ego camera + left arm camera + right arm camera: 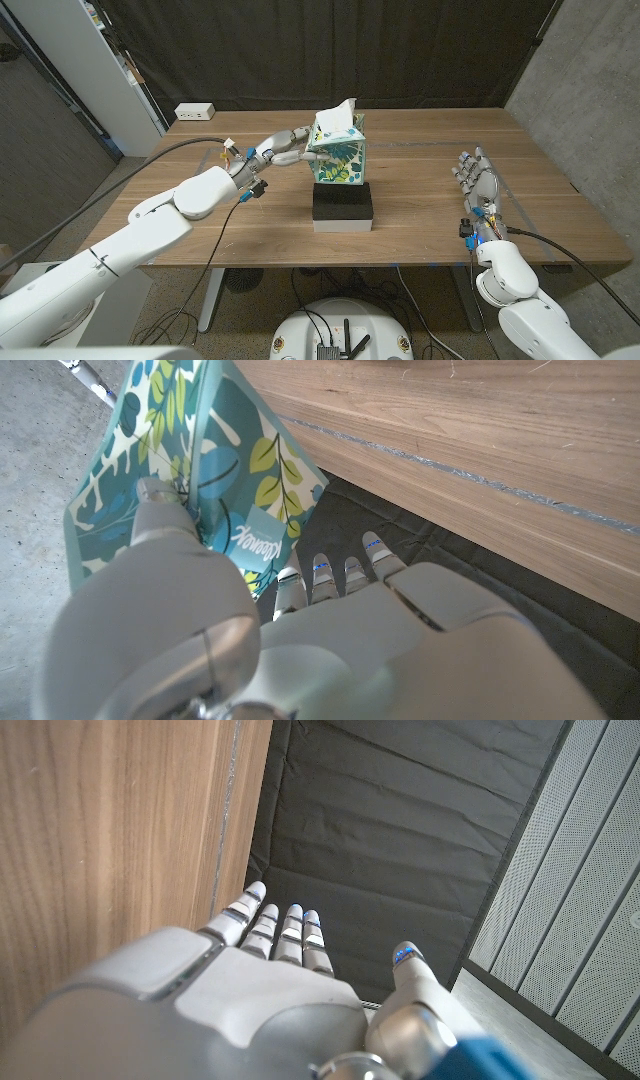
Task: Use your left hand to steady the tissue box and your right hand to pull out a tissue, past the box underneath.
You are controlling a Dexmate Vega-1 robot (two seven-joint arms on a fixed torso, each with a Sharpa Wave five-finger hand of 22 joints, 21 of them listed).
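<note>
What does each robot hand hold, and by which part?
The left hand grips the tissue box by its left side. The right hand holds nothing.

Left white-grey robot hand (285,146) reached forward, arm stretched from lower left, fingers closed on patterned teal tissue box (338,152). Right white-grey robot hand (477,177) apart at right, fingers straight, spread, holding nothing.

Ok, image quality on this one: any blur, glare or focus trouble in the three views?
Head view: evenly lit and sharp; the tissue box held above the black box casts only a soft shadow, no glare. Left wrist view: the left hand is close and soft, while the box print stays readable. Right wrist view: the right hand is slightly soft, the wood grain crisp, the curtain dark.
</note>
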